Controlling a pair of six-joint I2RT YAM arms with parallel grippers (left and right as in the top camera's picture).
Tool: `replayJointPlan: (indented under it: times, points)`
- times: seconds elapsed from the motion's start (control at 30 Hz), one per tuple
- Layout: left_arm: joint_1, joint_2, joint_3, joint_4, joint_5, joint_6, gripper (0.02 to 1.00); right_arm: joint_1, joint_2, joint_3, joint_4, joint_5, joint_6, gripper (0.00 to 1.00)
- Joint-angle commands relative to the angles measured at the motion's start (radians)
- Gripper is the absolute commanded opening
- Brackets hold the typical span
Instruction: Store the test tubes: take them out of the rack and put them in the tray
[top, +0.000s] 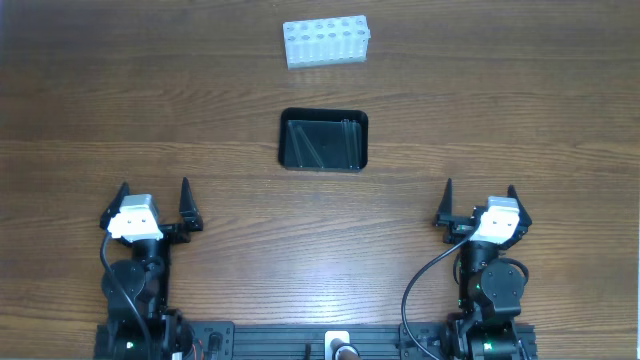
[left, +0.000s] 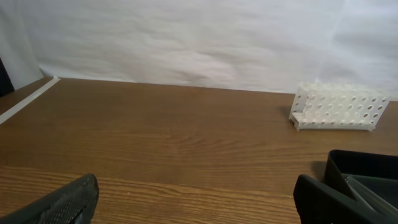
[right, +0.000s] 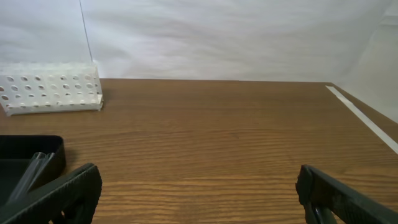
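Clear test tubes (top: 318, 143) lie flat inside the black tray (top: 364, 140) at the middle of the table (top: 150, 100). The white rack (top: 326, 41) stands beyond it, apart. The left gripper (top: 154, 186) and right gripper (top: 480, 187) sit near their bases, both released, fingers spread wide.
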Motion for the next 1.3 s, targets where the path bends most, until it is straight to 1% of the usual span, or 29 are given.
replayJointPlan:
  times: [0.03,0.13,0.23,1.3]
  points:
    - [0.004,-0.007,-0.004,0.0,0.007,0.015,0.998,-0.014,-0.011,-0.005,-0.013,-0.083,-0.005,0.991]
    - [0.004,-0.007,-0.004,0.0,0.007,0.014,0.998,-0.014,-0.011,-0.005,-0.016,-0.123,-0.035,0.993]
    - [0.004,-0.007,-0.005,0.0,0.007,0.015,0.996,-0.014,-0.011,-0.005,-0.019,-0.135,-0.035,0.991]
    - [0.004,-0.007,-0.004,0.0,0.007,0.015,0.998,-0.014,-0.011,-0.005,-0.019,-0.135,-0.035,0.991]
